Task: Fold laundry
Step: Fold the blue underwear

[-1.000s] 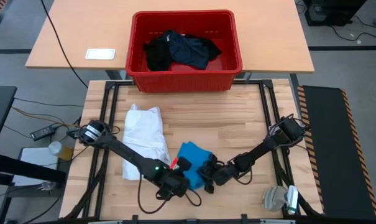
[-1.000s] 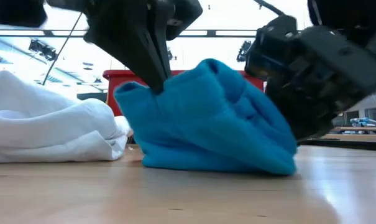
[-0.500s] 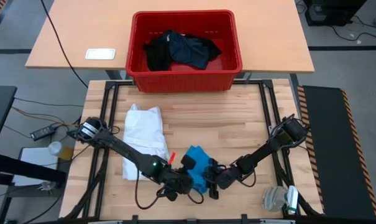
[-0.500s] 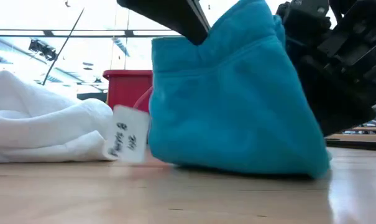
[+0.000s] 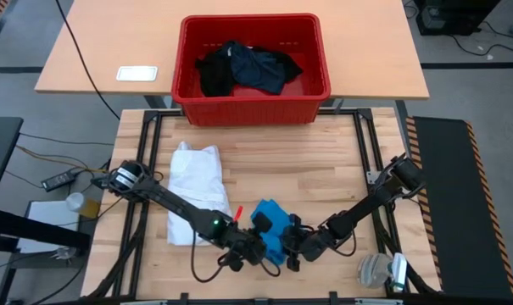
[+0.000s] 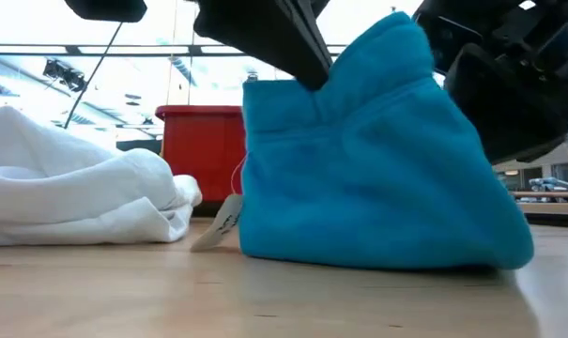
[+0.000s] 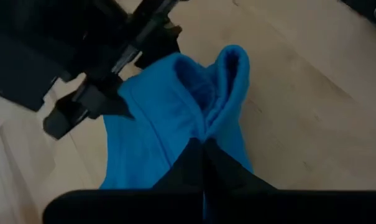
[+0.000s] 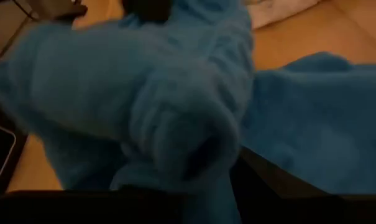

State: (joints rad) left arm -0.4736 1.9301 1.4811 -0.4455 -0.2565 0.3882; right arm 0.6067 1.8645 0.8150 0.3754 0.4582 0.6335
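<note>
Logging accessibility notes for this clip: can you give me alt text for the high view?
Both hands, left hand and right hand, pinch a bright blue garment at the table's near edge. A folded white shirt lies beside it; black garments sit in a red crate.

Both arms reach low to the table's near edge, their wrists almost meeting. The left gripper (image 5: pixel 254 246) is pinched fully closed on blue fleece. The right gripper (image 5: pixel 295 246) faces it, clamping the same piece.
</note>
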